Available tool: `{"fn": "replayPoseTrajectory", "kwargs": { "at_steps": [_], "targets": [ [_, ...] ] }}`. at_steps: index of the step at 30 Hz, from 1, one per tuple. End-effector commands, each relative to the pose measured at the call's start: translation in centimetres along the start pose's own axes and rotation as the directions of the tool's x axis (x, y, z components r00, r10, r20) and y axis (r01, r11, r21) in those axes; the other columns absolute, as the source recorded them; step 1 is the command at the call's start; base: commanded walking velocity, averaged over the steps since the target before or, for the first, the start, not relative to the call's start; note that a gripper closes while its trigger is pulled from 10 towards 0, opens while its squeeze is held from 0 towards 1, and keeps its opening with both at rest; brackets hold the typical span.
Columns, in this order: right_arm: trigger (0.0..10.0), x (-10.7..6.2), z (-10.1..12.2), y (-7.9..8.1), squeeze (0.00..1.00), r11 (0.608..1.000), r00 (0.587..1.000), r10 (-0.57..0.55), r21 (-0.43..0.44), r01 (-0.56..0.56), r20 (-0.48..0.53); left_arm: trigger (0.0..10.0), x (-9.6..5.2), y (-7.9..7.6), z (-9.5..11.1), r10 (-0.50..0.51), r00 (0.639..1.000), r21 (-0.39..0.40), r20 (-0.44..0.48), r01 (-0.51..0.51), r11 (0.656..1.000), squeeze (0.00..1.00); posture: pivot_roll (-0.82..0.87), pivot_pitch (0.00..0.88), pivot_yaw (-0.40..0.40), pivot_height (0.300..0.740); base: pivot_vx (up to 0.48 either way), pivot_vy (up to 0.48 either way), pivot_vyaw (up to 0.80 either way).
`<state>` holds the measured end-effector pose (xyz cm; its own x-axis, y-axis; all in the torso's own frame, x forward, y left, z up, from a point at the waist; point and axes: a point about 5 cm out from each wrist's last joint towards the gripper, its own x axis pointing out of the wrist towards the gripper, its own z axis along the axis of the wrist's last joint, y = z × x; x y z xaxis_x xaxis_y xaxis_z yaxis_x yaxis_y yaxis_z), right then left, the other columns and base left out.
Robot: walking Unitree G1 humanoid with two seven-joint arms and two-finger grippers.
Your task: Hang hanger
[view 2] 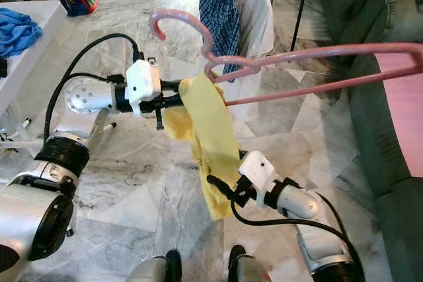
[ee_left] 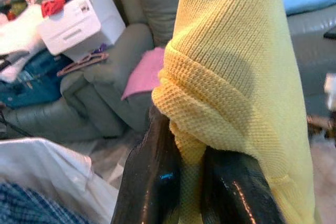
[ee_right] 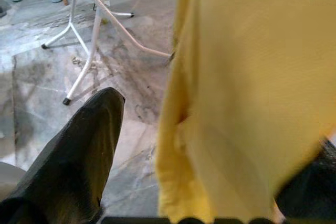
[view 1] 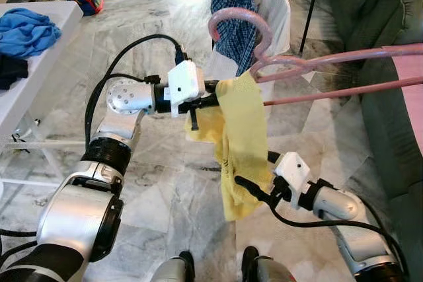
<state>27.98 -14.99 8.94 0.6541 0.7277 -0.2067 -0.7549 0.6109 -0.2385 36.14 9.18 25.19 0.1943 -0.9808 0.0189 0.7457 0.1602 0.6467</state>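
The pink hanger (view 1: 310, 64) hung in the air before the robot, its hook (view 1: 232, 23) curling toward 11 o'clock and its two bars running off toward 3 o'clock over the green sofa (view 1: 390, 44). A yellow cloth (view 1: 239, 143) was draped over the hanger just below the hook and fell toward 6 o'clock. The left gripper (view 1: 213, 94) reached in from 9 o'clock, its fingers (ee_left: 152, 182) pinched together on the cloth's top fold, next to the hanger's neck. The right gripper (view 1: 254, 189) sat at 5 o'clock by the cloth's lower part, fingers (ee_right: 79, 156) spread apart with the cloth hanging between them, not clamped. Beyond the hook, at 12 o'clock, a checked shirt (view 1: 231, 4) and a white garment (view 1: 276, 4) hung over the marble floor (view 1: 165, 163). A white table (view 1: 26, 90) with blue cloth (view 1: 25, 30) stood at 10 o'clock
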Motion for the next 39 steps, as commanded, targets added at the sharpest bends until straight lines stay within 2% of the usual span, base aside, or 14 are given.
{"fn": "replayPoseTrajectory", "kwargs": {
  "at_steps": [1,7,11,18,27,39],
  "targets": [
    [0.0,0.1,-0.3,0.3,0.00,1.000,1.000,0.007,0.008,-0.007,-0.006,0.0,-0.3,0.9,1.2,0.018,0.999,0.037,0.042,-0.020,0.999,0.00,0.00,0.264,0.087,0.740,0.000,0.000,0.00],
    [0.0,0.1,-1.6,0.3,0.00,0.999,0.998,-0.040,0.019,0.041,-0.040,0.0,-0.4,2.1,2.5,0.038,0.997,0.057,0.070,-0.042,0.997,0.00,0.01,0.265,0.090,0.740,0.000,0.000,0.00],
    [0.0,0.0,-2.0,-0.6,0.00,0.994,0.992,-0.112,0.000,0.112,-0.054,0.0,-0.4,2.5,3.2,0.037,0.995,0.056,0.094,-0.043,0.998,0.00,0.01,0.266,0.095,0.740,0.000,0.000,0.00],
    [0.0,-0.2,-2.9,-1.3,0.00,0.981,0.978,-0.192,-0.041,0.189,-0.083,0.0,-0.5,2.6,3.8,0.026,0.994,0.063,0.104,-0.033,0.997,0.00,0.02,0.262,0.101,0.740,0.000,0.000,0.00],
    [0.0,-0.6,-3.3,-2.0,0.00,0.969,0.967,-0.244,-0.064,0.240,-0.076,0.0,-0.6,2.7,4.0,0.027,0.994,0.057,0.108,-0.033,0.998,0.00,0.02,0.261,0.100,0.740,0.000,0.000,0.00],
    [0.0,-1.3,-3.2,-2.8,0.00,0.947,0.949,-0.312,-0.101,0.305,-0.057,0.0,-0.8,2.2,3.5,0.035,0.995,0.043,0.091,-0.039,0.998,0.00,0.02,0.263,0.096,0.740,0.000,0.000,0.00]
  ]
}}
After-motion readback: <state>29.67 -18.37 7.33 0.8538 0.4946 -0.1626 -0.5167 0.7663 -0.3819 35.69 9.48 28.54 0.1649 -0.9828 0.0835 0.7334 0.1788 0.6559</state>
